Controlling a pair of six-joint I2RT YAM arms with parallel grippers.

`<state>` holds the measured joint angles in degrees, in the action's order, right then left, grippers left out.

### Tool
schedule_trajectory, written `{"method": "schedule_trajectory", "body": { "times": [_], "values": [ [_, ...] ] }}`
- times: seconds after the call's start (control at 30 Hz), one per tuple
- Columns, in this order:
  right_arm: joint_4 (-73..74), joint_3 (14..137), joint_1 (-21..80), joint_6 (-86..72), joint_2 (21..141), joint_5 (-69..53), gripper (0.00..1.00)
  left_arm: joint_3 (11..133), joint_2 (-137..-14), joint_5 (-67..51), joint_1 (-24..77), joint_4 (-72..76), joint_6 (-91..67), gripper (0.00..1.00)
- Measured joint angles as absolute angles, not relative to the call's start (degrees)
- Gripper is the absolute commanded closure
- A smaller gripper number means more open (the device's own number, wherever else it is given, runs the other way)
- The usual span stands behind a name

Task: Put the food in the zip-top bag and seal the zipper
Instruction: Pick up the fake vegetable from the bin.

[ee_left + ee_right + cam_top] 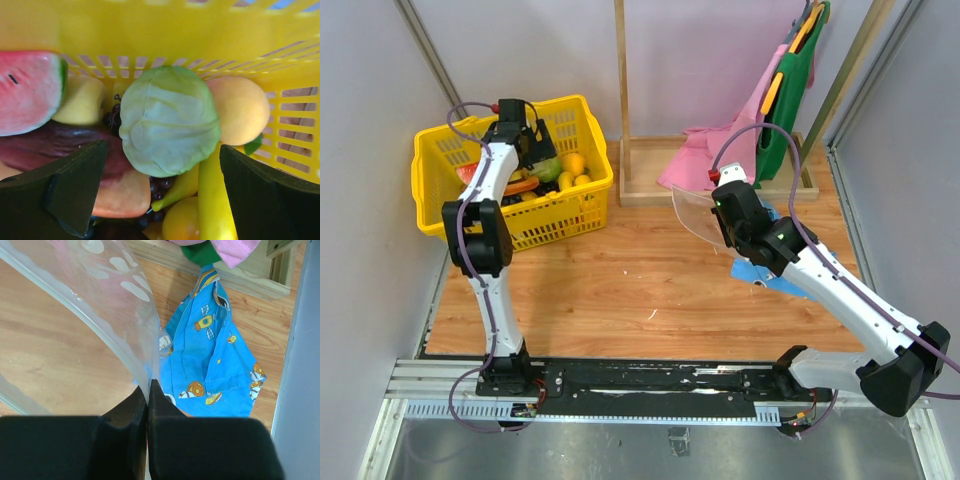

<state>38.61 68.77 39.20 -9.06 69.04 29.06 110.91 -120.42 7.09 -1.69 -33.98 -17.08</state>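
Wooden tabletop (620,280): inside yellow basket (435,150), left gripper (164,150) gapes over green round food (167,117), apparently poised to grasp; right of basket, right gripper (148,390) pinches zip-top bag (100,300) aloft, likely for filling

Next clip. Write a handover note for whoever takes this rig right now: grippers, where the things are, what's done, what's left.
Left gripper: open, hovering over the green cabbage inside the yellow basket, gripping nothing.
Right gripper: shut on an edge of the zip-top bag, held off the table near the blue cloth.
Food: what shows is in the basket; none visible in the bag.
Done: bag picked up.
Left: grasp each piece, load the bag, seal it.
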Motion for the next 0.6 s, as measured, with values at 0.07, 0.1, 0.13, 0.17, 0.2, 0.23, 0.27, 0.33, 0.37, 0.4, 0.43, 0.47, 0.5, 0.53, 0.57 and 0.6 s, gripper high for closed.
{"method": "schedule_trajectory", "body": {
  "times": [0.07,0.1,0.13,0.17,0.2,0.23,0.27,0.33,0.37,0.4,0.43,0.47,0.5,0.53,0.57,0.6],
  "values": [
    [38.6,68.8,39.2,-9.0,69.0,29.1,0.99,110.8,-121.9,6.0,-2.2,-33.7,-18.0,0.02],
    [38.6,68.8,39.2,-9.0,69.0,29.2,0.99,110.6,-122.3,5.6,-2.4,-33.3,-18.4,0.02],
    [38.6,68.8,39.2,-9.0,69.0,29.2,0.99,110.1,-122.5,5.0,-2.7,-32.6,-18.7,0.03],
    [38.6,68.8,39.2,-9.0,69.0,29.3,0.99,109.4,-122.5,4.2,-3.0,-31.9,-19.1,0.03],
    [38.6,68.8,39.2,-9.0,69.0,29.3,0.99,108.8,-122.5,3.5,-3.2,-31.1,-19.5,0.04],
    [38.6,68.8,39.2,-9.0,69.0,29.5,0.99,108.4,-122.5,2.6,-3.3,-30.3,-19.8,0.05],
    [38.6,68.8,39.2,-9.0,69.0,29.6,0.99,108.0,-122.5,1.8,-3.4,-29.5,-20.1,0.07],
    [38.6,68.8,39.2,-9.0,69.0,29.7,0.99,107.2,-122.6,0.2,-3.5,-27.8,-20.5,0.09],
    [38.6,68.8,39.2,-9.0,69.0,29.8,0.99,106.7,-122.6,-0.6,-3.5,-26.8,-20.7,0.11],
    [38.6,68.8,39.2,-9.0,69.0,29.8,0.99,106.3,-122.7,-1.2,-3.5,-26.1,-20.8,0.13],
    [38.6,68.8,39.2,-9.0,69.0,29.8,0.99,105.8,-122.7,-1.7,-3.6,-25.3,-20.9,0.17],
    [38.6,68.8,39.2,-9.0,69.0,29.9,0.99,105.6,-122.7,-2.0,-3.6,-25.0,-21.0,0.23],
    [38.6,68.8,39.2,-9.0,69.0,29.9,0.99,105.5,-122.7,-2.6,-3.7,-24.6,-21.0,0.27],
    [38.6,68.8,39.2,-9.0,69.0,29.9,0.99,105.5,-122.7,-3.2,-3.8,-24.4,-21.1,0.33],
    [38.7,68.8,39.2,-9.0,69.0,29.9,0.99,105.4,-122.7,-3.8,-3.9,-24.2,-21.2,0.39],
    [38.7,68.8,39.2,-9.0,69.0,29.9,0.99,105.3,-122.7,-4.4,-4.1,-24.0,-21.2,0.44]
  ]
}}
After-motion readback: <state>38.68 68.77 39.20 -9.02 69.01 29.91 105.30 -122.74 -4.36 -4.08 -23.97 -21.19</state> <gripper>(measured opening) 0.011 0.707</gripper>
